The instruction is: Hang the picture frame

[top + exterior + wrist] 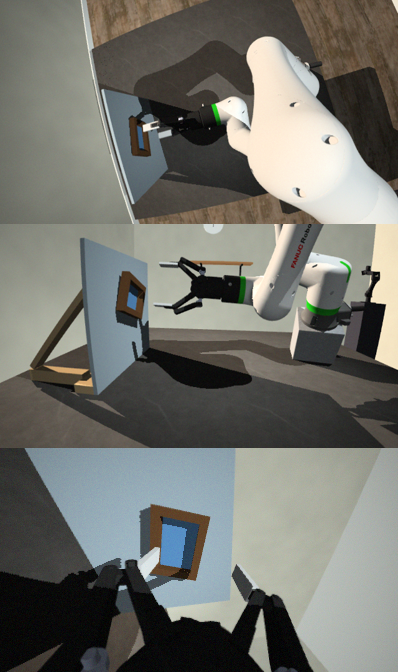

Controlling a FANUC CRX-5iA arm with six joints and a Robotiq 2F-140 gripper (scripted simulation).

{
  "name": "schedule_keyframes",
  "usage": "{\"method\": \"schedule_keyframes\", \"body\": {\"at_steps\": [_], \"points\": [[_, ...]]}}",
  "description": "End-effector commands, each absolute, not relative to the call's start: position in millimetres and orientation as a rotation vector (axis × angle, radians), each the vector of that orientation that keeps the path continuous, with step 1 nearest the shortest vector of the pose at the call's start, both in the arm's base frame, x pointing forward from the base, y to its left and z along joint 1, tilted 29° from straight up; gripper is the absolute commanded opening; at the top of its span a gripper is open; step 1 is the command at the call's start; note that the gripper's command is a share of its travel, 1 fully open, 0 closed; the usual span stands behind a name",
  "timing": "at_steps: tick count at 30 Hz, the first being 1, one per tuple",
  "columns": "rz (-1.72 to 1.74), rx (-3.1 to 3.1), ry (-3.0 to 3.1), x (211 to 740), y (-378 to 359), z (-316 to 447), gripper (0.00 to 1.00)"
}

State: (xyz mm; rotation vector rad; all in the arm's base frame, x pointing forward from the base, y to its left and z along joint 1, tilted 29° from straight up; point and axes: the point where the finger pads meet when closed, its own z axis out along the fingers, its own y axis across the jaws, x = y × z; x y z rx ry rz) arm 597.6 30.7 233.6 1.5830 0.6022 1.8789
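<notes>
The picture frame [134,137] [123,290] [202,543] is against the upright panel near the surface's left edge; the end effector [158,130] [165,284] [197,562], spread, is apart. Best check level and seating before retreating straight back.

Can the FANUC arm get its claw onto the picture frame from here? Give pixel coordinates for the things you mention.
Probably yes: the claw [154,130] [162,284] [197,562] is open, facing the frame [134,137] [123,294] [202,543], with nothing seen between them. It looks off-centre in the wrist view, so likely needs a sideways shift first.
</notes>
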Motion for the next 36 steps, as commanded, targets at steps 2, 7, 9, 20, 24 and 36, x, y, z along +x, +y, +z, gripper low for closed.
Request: {"method": "schedule_keyframes", "body": {"at_steps": [2, 7, 9, 20, 24, 36], "points": [[1.877, 1.581, 0.598, 597.2, 29.2, 233.9, 0.29], [1.877, 1.581, 0.598, 597.2, 29.2, 233.9, 0.29], [1.877, 1.581, 0.598, 597.2, 29.2, 233.9, 0.29], [1.877, 1.581, 0.598, 597.2, 29.2, 233.9, 0.29], [1.877, 1.581, 0.598, 597.2, 29.2, 233.9, 0.29], [1.877, 1.581, 0.598, 597.2, 29.2, 234.0, 0.29]]}}
